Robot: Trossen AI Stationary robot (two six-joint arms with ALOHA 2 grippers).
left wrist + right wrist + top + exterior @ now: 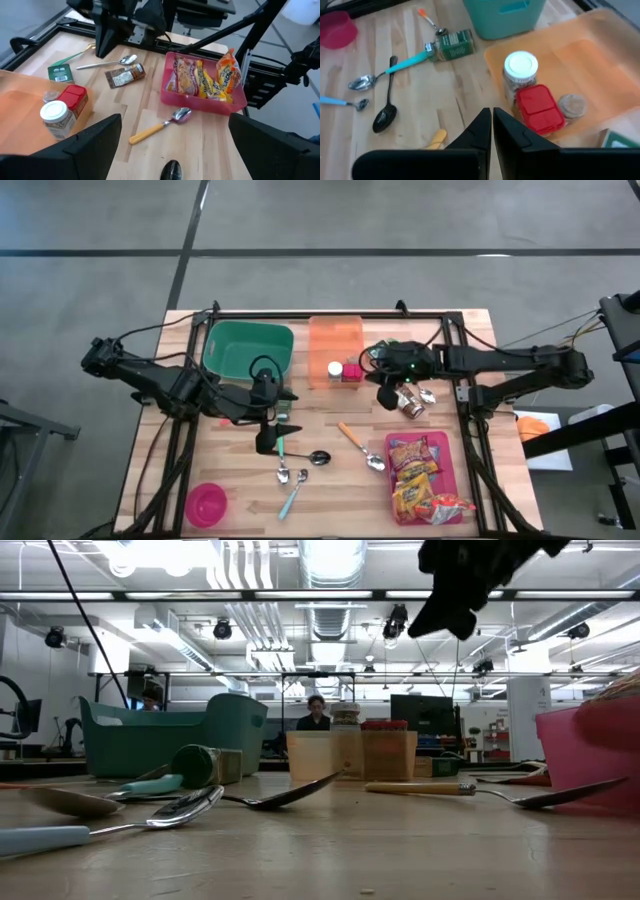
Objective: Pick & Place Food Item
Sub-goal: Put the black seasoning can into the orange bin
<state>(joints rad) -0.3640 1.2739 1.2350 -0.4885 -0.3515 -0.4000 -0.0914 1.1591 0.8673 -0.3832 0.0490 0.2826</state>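
The right gripper (491, 122) hangs shut and empty above the table edge of the orange tray (600, 55). It should open before descending on the white-lidded jar (520, 71), probably the target. The left gripper (268, 442) waits wide open.

**Lighting and picture quality: even and bright, soft spots at close range**

Overhead view: flat, diffuse light, wooden table (330, 480) evenly lit, only short soft shadows under the arms. Low view: ceiling strip lights (330, 560) blow out to white glare; arm at top is a black silhouette against them. Nearest spoon (150, 815) and the tabletop foreground are out of focus; the room behind is sharper. Left wrist view: own fingers (95, 145) blurred, dark, close to the lens. Right wrist view: fingers (480, 135) equally soft; white jar lid (521, 64) slightly overexposed; orange tray (600, 60) looks washed out.
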